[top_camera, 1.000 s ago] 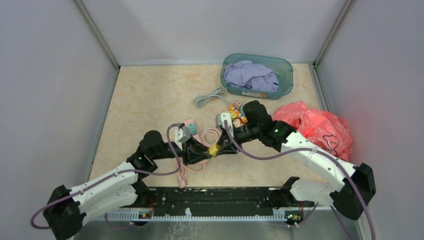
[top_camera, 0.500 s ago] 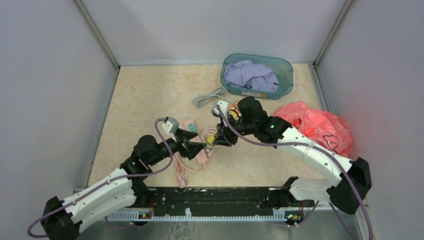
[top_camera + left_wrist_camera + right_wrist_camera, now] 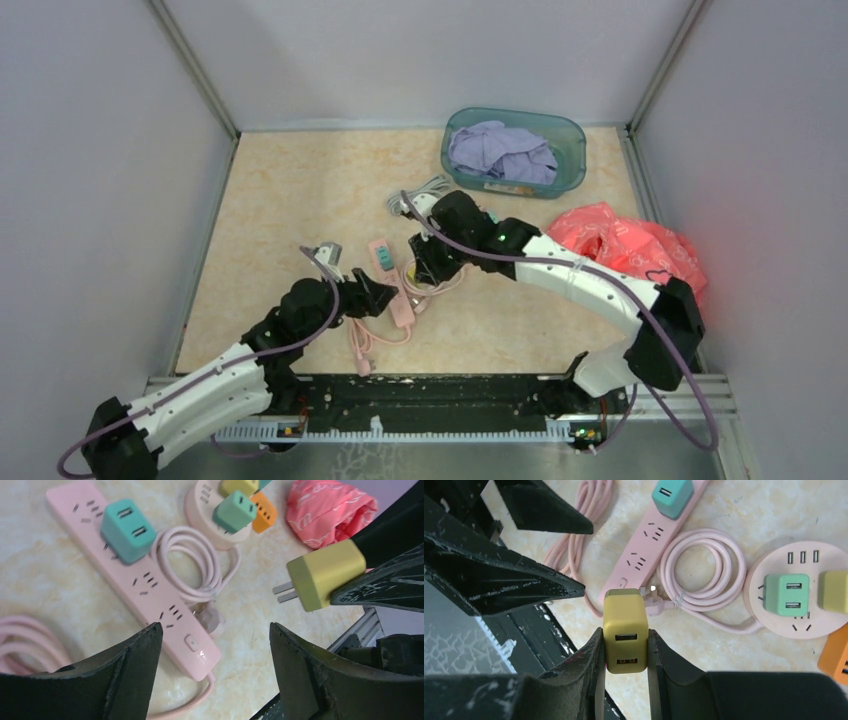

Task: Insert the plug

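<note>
My right gripper (image 3: 625, 641) is shut on a yellow plug (image 3: 625, 614) and holds it above the table, just off the switch end of the pink power strip (image 3: 650, 554). The plug also shows in the left wrist view (image 3: 324, 574), prongs pointing left. A teal plug (image 3: 672, 495) sits in the strip's far end. My left gripper (image 3: 215, 635) is open and empty, low over the strip's switch end (image 3: 192, 647). In the top view the strip (image 3: 393, 292) lies between the left gripper (image 3: 372, 292) and the right gripper (image 3: 425, 268); the yellow plug is partly hidden there.
A round pink socket hub (image 3: 796, 625) with a green plug (image 3: 785, 594) and a coiled pink cord (image 3: 704, 575) lies beside the strip. An orange plug (image 3: 262, 511), a grey cable (image 3: 420, 193), a teal bin (image 3: 572, 140) of cloth and a red bag (image 3: 630, 255) lie beyond.
The two grippers, together at the yellow plug a second ago, have parted. The right arm has swung left with the plug. The left gripper has drawn back and stands open.
</note>
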Controlling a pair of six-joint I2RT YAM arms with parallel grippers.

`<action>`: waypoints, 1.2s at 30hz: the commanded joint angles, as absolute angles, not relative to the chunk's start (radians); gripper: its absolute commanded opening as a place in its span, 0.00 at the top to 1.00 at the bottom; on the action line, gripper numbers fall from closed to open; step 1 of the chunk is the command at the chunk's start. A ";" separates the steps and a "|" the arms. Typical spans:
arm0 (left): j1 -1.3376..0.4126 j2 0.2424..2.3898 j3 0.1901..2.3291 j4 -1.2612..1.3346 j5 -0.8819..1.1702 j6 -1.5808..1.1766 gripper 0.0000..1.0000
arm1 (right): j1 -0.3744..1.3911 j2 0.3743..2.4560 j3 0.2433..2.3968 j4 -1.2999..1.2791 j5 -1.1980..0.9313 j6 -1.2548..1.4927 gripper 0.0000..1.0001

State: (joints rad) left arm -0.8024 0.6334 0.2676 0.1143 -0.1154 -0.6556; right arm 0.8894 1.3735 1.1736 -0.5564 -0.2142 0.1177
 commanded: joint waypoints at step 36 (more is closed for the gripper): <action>-0.718 0.974 0.160 0.296 -0.055 -1.037 0.56 | 1.081 1.874 1.582 -0.788 0.212 0.500 1.00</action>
State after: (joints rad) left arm -0.7246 0.9493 0.1638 0.2329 -0.0772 -1.0130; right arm 1.0607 1.8481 1.5177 -0.7876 0.1837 0.4816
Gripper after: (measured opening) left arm 0.448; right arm 0.283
